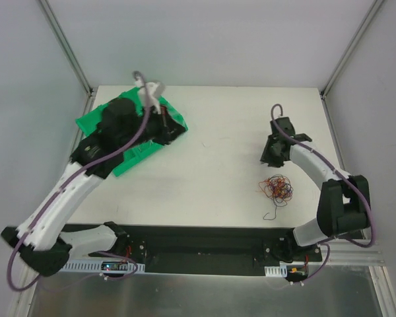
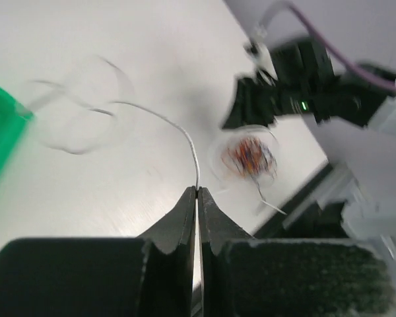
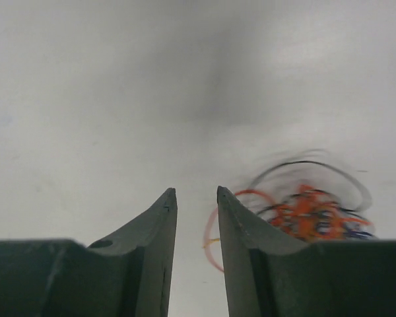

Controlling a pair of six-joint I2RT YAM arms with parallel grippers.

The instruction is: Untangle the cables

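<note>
The cables are a small tangled clump (image 1: 277,188) of red, orange, brown and black wires at the table's right front. My left gripper (image 1: 166,123) is over the green tray (image 1: 92,122), shut on one thin white wire (image 2: 182,132) that curls away from its tips (image 2: 198,191). The left wrist view shows the clump (image 2: 251,157) further off. My right gripper (image 1: 272,156) is open and empty just behind the clump. In the right wrist view its fingers (image 3: 197,193) hover over the bare table, with the clump (image 3: 313,214) beside the right finger.
The green tray sits at the table's back left under the left wrist. A single dark wire end (image 1: 272,212) trails from the clump toward the front edge. Grey walls and frame posts close in the table on three sides.
</note>
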